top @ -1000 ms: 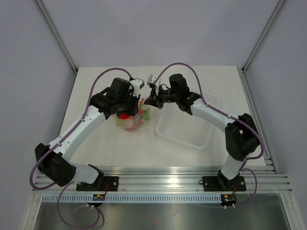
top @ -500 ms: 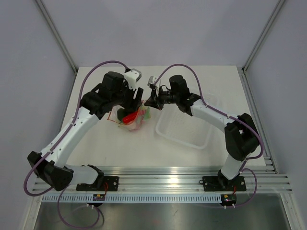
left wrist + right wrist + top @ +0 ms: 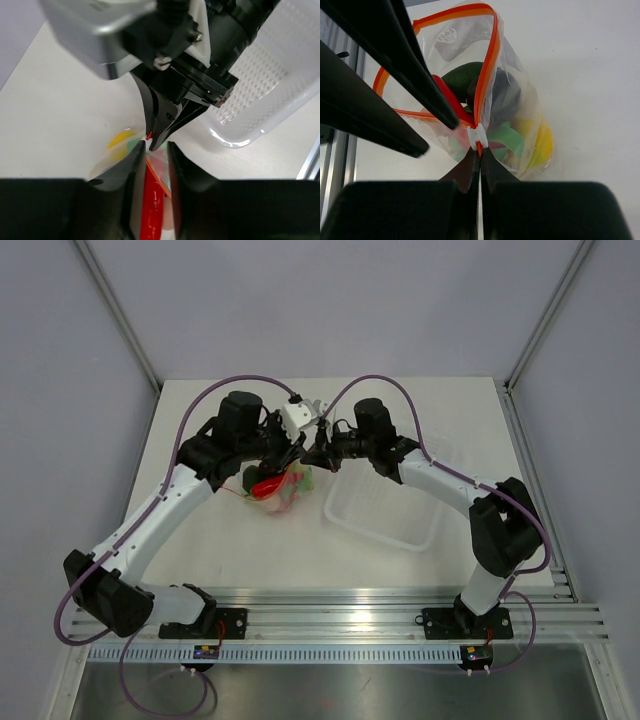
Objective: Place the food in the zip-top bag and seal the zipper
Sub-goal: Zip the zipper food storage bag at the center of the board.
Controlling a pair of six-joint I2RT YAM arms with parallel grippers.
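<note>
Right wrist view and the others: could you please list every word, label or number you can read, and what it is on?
Round printed mark on the zip-top bag, just under the zipper: too blurred to read.
Small sticker on the rail below the left arm's base: too small to read.
No other text shows in any view.

Left end effector (image 3: 155, 151) parted; right end effector (image 3: 479, 156) pinched closed.

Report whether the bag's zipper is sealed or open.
Open. The two orange-red strips of the zipper bow apart in a loop, meeting only at the white slider.
</note>
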